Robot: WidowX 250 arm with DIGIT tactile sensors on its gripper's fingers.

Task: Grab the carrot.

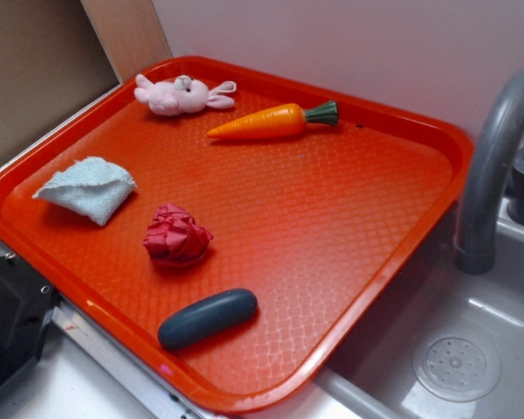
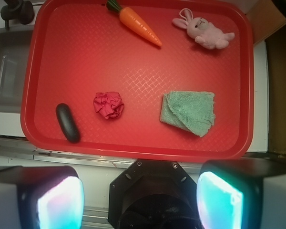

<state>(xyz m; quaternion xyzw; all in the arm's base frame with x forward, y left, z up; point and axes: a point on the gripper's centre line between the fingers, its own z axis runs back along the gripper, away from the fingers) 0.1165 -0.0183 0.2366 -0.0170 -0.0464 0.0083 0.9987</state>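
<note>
The carrot (image 1: 271, 121) is glossy orange with a dark green stem cap. It lies flat at the far side of the red tray (image 1: 349, 262), tip toward the pink bunny. In the wrist view the carrot (image 2: 137, 21) lies at the top of the tray (image 2: 43, 71), stem up-left. My gripper (image 2: 140, 202) is open and empty, high above the tray's near edge, far from the carrot. Its two pads (image 2: 59, 205) glow at the bottom of the wrist view. The gripper does not show in the exterior view.
On the tray lie a pink plush bunny (image 1: 180, 94), a folded light-blue cloth (image 1: 87, 188), a crumpled red wad (image 1: 176, 236) and a dark grey-blue capsule (image 1: 208, 318). A grey faucet (image 1: 498, 166) and sink (image 1: 458, 362) stand to the right. A black mount (image 2: 152, 195) sits below the gripper.
</note>
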